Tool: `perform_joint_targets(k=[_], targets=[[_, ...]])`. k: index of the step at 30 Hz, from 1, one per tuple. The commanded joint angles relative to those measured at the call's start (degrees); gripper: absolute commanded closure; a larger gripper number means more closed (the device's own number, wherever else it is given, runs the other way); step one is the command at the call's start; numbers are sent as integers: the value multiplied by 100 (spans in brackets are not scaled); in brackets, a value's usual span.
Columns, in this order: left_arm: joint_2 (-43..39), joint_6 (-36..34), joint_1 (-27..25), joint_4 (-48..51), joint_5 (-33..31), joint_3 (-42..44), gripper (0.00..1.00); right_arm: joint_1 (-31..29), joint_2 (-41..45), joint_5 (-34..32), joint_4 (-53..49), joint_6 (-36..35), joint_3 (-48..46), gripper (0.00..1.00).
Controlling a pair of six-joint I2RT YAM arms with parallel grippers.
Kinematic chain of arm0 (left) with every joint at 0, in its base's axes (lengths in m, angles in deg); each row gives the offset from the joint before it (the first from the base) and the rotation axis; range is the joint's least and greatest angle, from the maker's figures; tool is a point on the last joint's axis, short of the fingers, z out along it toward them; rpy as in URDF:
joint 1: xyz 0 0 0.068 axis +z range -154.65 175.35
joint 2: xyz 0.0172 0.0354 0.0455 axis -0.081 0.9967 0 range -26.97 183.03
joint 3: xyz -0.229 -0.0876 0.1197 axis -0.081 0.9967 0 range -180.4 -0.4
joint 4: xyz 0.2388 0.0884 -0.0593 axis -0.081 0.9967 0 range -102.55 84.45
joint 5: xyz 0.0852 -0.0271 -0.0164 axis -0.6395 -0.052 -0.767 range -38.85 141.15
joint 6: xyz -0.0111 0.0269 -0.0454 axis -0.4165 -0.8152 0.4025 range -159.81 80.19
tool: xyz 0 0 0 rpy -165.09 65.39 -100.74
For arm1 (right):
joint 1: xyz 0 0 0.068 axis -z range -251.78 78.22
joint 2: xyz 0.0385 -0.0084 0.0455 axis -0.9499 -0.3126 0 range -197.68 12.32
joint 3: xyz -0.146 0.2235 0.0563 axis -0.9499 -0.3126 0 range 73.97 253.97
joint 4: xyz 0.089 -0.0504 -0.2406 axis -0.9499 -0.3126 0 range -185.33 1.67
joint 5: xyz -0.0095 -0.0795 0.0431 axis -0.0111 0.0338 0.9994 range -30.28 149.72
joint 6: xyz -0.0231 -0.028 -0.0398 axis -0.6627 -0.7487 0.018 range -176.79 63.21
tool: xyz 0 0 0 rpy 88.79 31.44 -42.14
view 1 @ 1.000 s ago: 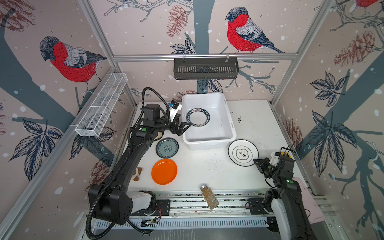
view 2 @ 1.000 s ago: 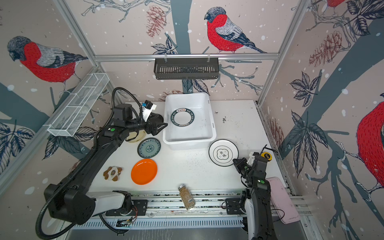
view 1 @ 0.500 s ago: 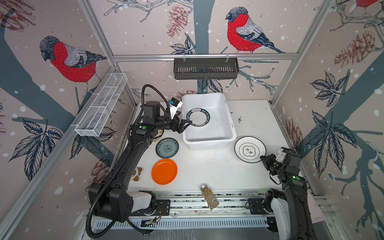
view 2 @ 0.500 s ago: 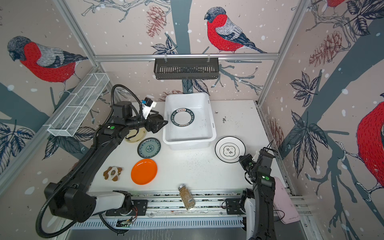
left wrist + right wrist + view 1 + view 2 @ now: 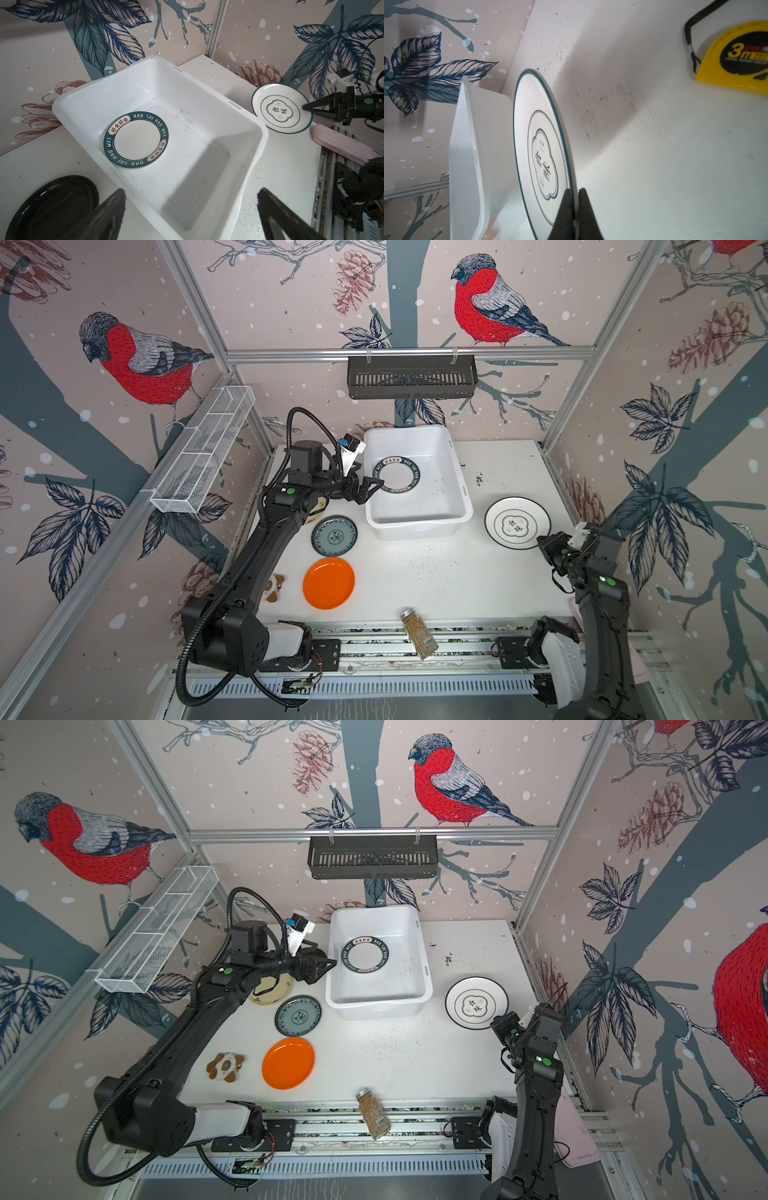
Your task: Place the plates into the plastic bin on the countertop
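Countertop point(image 5: 395, 1052), cream plate point(image 5: 280, 991) (half hidden)

Both top views hang high over the near edge, looking steeply down on the whole countertop point(image 5: 436, 572) and the back wall point(image 5: 291, 302), and they show almost the same picture. The left wrist camera sits close above the plastic bin point(image 5: 218, 155), facing across the counter. The right wrist camera rides low and tight on the emblem plate point(image 5: 525, 128), which the left wrist view also catches.

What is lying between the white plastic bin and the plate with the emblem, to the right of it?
Nothing. Only a narrow stretch of bare countertop separates the plastic bin from the emblem plate. Both top views show this.
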Motion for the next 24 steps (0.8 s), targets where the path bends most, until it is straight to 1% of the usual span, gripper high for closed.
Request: perform_joint_targets(k=[1,7,11,16,18,21,24], targets=[[83,-49,-3,0,-110,-124,2,7,-168,-47,323,-137,275,99],[291,-130,6,131,-257,-329,2,7,-564,-64,538,-96,724,98],[415,-309,2,346,-148,-504,2,6,-885,23,655,-83,1045,98],[463,-391,-1,441,-389,-603,2,-67,-1224,96,779,-84,1477,98],[485,-408,6,469,-419,-610,2,-164,-1352,152,901,-106,1644,98],[524,-382,6,466,-426,-598,2,-451,-1629,-18,894,-193,2025,98],[556,-316,10,454,-510,-641,2,-891,-1963,-250,874,-243,2466,98]])
